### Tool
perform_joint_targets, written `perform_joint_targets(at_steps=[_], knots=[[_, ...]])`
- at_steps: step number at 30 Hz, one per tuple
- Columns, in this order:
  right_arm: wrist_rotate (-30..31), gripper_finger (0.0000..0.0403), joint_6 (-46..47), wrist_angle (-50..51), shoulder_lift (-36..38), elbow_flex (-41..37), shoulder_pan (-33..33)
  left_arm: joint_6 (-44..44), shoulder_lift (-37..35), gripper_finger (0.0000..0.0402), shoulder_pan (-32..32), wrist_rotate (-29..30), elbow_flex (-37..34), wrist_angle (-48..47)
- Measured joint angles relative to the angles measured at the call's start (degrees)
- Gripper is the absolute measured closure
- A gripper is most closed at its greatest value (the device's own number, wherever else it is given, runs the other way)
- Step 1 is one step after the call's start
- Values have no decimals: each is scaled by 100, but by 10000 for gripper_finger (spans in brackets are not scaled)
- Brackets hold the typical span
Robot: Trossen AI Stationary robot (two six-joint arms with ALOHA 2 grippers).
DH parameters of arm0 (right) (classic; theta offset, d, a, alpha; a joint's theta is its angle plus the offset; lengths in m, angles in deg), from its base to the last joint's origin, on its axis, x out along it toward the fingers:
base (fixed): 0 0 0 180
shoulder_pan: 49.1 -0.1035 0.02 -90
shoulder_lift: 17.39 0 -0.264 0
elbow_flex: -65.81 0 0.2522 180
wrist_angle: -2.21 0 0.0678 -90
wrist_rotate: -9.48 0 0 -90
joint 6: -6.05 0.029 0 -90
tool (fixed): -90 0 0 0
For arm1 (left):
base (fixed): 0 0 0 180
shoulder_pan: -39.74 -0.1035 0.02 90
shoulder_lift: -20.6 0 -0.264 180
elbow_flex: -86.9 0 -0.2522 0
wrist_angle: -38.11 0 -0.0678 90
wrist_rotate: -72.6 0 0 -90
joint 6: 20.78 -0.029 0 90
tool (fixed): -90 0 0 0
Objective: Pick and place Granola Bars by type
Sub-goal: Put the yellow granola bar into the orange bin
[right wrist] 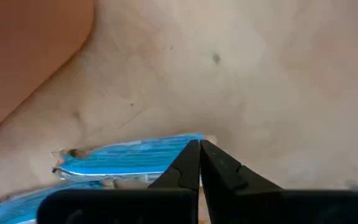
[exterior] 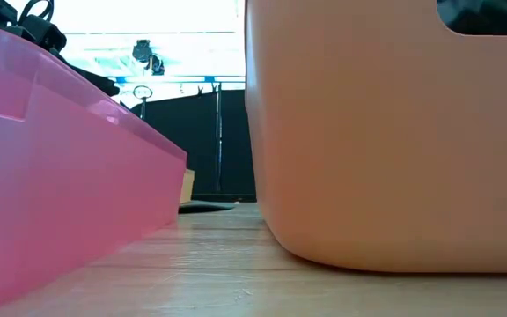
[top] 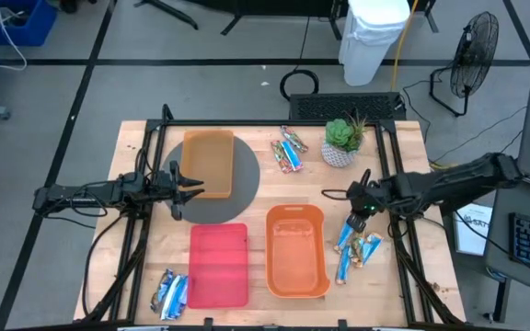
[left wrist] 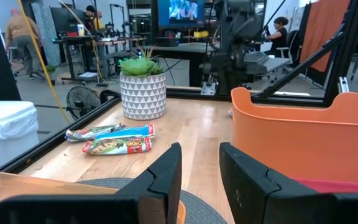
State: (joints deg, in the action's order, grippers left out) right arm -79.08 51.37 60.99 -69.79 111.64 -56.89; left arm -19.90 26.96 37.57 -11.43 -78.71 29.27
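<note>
Granola bars lie in three groups on the wooden table: blue ones (top: pixel 355 244) at the right, mixed ones (top: pixel 290 152) at the far middle, which also show in the left wrist view (left wrist: pixel 114 140), and silvery-blue ones (top: pixel 170 292) at the near left. My right gripper (top: pixel 361 213) is above the far end of the right group, shut over the end of a blue bar (right wrist: pixel 129 157). My left gripper (top: pixel 184 188) is open and empty over a grey round mat (top: pixel 247 198); it also shows in its own wrist view (left wrist: pixel 199 168). My right gripper holds nothing between its two fingertips (right wrist: pixel 188 163). The fingers point roughly across the bar. The bar stretches away from the tips, on the table beside another blue bar (right wrist: pixel 36 199).
An orange tray (top: pixel 208 164) lies on the grey mat, a pink tray (top: pixel 219 264) at the near left, and a deeper orange tray (top: pixel 295 250) at the near middle, just left of the right bars. A potted plant (top: pixel 341 141) stands at the far right. People are in the room beyond.
</note>
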Motion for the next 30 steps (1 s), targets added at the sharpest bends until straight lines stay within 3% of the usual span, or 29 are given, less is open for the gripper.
perform_joint_targets(at_steps=[7,16,21,30], knots=[[-452,326,85,-771,17,-830,63,0,-1,289,0,3,-1,-3],[-462,223,207,-899,79,-1049,142,0,-1,289,0,5,-1,-1],[-510,200,442,-858,145,-945,142,0,1,289,0,5,-1,-1],[-946,195,827,-1234,289,-833,109,0,-1,289,0,5,-1,-1]])
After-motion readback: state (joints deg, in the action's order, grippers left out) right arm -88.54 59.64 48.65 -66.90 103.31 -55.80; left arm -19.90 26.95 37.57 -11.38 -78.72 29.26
